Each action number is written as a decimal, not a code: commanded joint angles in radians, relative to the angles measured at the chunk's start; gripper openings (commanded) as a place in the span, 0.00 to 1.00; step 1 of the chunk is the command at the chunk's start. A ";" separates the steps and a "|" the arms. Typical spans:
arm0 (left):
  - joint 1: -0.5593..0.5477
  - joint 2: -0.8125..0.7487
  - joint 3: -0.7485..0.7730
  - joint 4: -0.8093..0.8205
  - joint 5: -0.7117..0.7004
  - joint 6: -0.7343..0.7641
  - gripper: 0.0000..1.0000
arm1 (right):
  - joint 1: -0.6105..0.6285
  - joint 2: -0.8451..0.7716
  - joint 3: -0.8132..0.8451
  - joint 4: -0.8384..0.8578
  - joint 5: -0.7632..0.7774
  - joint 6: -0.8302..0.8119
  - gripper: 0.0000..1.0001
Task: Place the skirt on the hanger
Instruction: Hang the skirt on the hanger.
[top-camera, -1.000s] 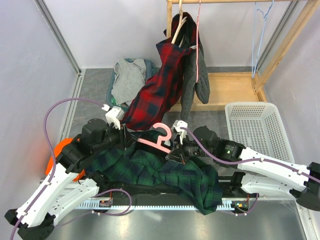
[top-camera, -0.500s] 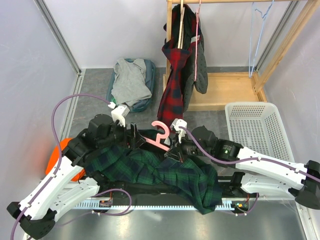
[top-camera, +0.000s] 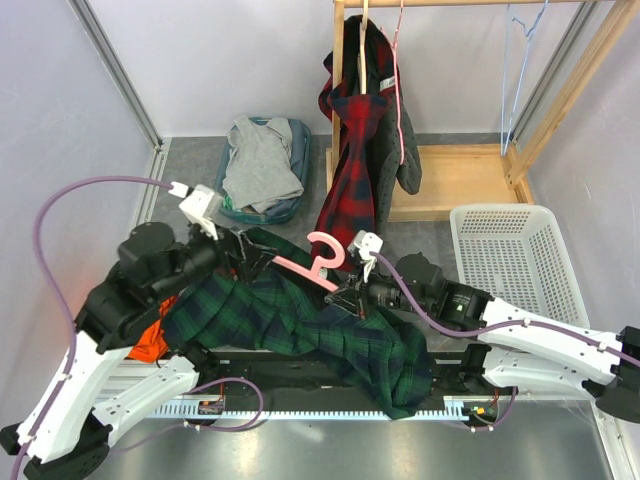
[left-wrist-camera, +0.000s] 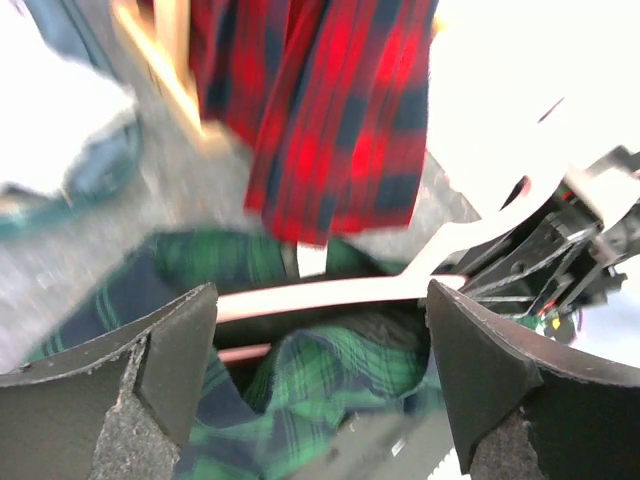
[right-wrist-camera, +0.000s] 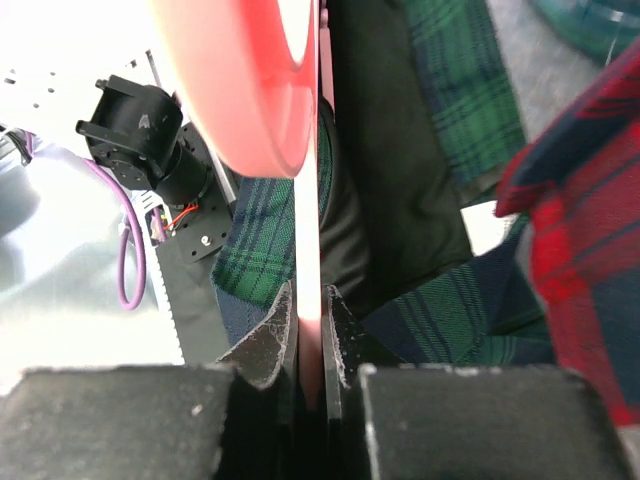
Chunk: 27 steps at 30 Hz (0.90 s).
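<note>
The dark green plaid skirt (top-camera: 300, 322) lies bunched across the near table between both arms. The pink hanger (top-camera: 321, 263) is held tilted above it, hook up. My right gripper (top-camera: 346, 296) is shut on the hanger's thin pink bar (right-wrist-camera: 309, 250), its jaws tight against both sides (right-wrist-camera: 310, 325). My left gripper (top-camera: 246, 258) hangs open just left of the hanger. In its wrist view the wide-apart fingers (left-wrist-camera: 160, 360) frame the pink hanger bar (left-wrist-camera: 340, 296) and a fold of skirt (left-wrist-camera: 335, 375), touching neither.
A red plaid garment (top-camera: 352, 175) hangs from the wooden rack (top-camera: 450, 185) behind the hanger. A teal bin of grey clothes (top-camera: 258, 165) stands back left, a white basket (top-camera: 515, 262) right, an orange object (top-camera: 150, 342) beside the left arm.
My left gripper opened and let go of the red plaid garment, which swung back under the rack. The left arm moved up. My right gripper kept its hold on the hanger.
</note>
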 joint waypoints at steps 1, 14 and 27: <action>0.004 0.003 0.122 0.055 -0.054 0.135 0.93 | 0.004 -0.070 0.058 0.149 0.025 -0.070 0.00; 0.004 0.103 -0.034 -0.161 -0.392 -0.173 0.93 | 0.004 -0.015 0.011 0.066 0.017 -0.033 0.00; 0.004 0.150 -0.127 -0.172 -0.450 -0.228 0.39 | 0.004 -0.004 -0.048 0.117 -0.004 0.016 0.00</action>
